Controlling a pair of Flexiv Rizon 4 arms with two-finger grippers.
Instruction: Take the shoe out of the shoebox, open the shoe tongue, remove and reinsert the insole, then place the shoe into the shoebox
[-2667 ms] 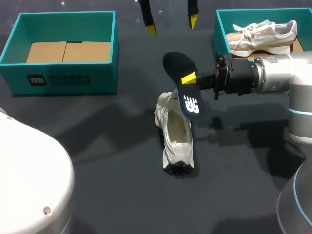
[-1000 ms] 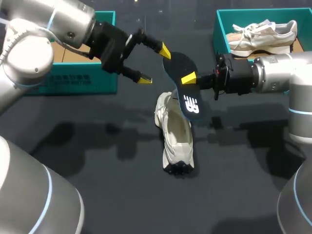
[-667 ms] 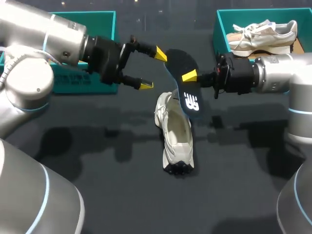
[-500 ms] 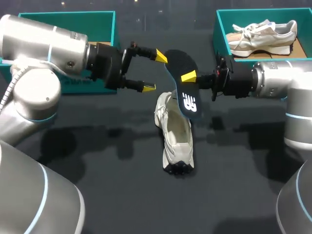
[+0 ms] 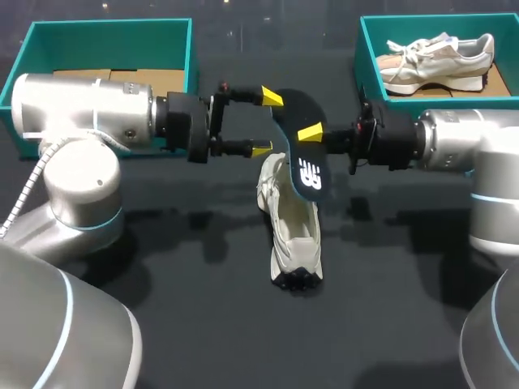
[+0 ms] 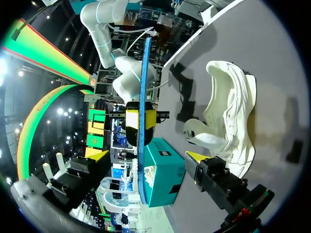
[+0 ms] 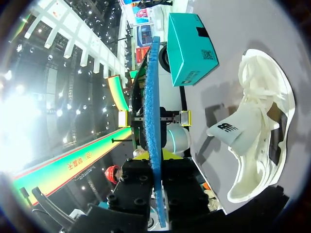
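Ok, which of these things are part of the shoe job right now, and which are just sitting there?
In the job:
insole, held by the right gripper
left gripper, open around the insole's end
white shoe on the table
left shoebox, with no shoe in it, probably

Lying about:
right shoebox
second shoe inside it

Passage across the table (image 5: 203,324) at its middle is barred by both arms. The right gripper (image 5: 312,138) is clamped on the dark insole (image 5: 302,134), which hangs tilted over the white shoe (image 5: 293,231) and leaves most of its opening in view. The left gripper (image 5: 267,122) stands spread at the insole's far end. The left shoebox (image 5: 113,134) and the right shoebox (image 5: 361,49) block the far corners, with a lane between them. The table nearer than the shoe lies free.
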